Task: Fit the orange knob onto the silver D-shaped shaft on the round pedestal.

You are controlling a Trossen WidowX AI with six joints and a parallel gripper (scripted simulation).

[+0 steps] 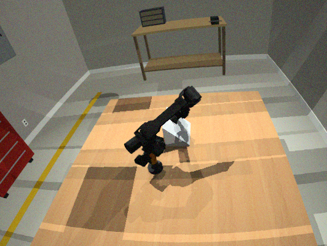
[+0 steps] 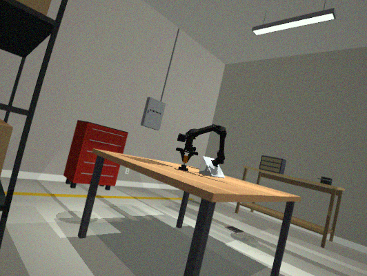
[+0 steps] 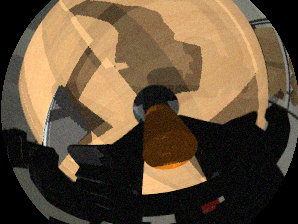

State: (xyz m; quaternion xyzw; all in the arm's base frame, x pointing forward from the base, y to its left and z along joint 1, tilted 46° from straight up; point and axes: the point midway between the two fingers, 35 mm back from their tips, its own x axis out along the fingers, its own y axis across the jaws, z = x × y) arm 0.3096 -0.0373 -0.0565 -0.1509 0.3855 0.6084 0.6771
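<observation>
Looking first for containers: I see a dark drawer box (image 1: 152,16) at the left end of the back bench (image 1: 181,26), contents not visible, and a small dark item (image 1: 214,19) at the right end. A red cabinet (image 2: 94,152) stands by the left wall, drawers closed.

Surface & room: wood table (image 1: 240,172) on dark legs, crossed by patchy shadows. A white block (image 1: 181,132) sits under the arm's (image 1: 169,115) base end. Grey floor w/ a yellow line (image 1: 52,160); grey wall box (image 2: 152,113); ceiling light (image 2: 293,22); dark rack (image 2: 32,100) at the near left in the ext. view.

End effector: gripper (image 1: 151,155) points down over the pedestal (image 1: 155,168), fingers partway apart and pinching the knob (image 3: 168,139). In the wrist view I see the knob upright, w/ the dark pedestal (image 3: 158,99) directly beyond its far end. In the ext. view the knob (image 2: 185,158) hangs just above the pedestal (image 2: 183,168). Shaft is hidden; I can't tell if the knob touches it.
</observation>
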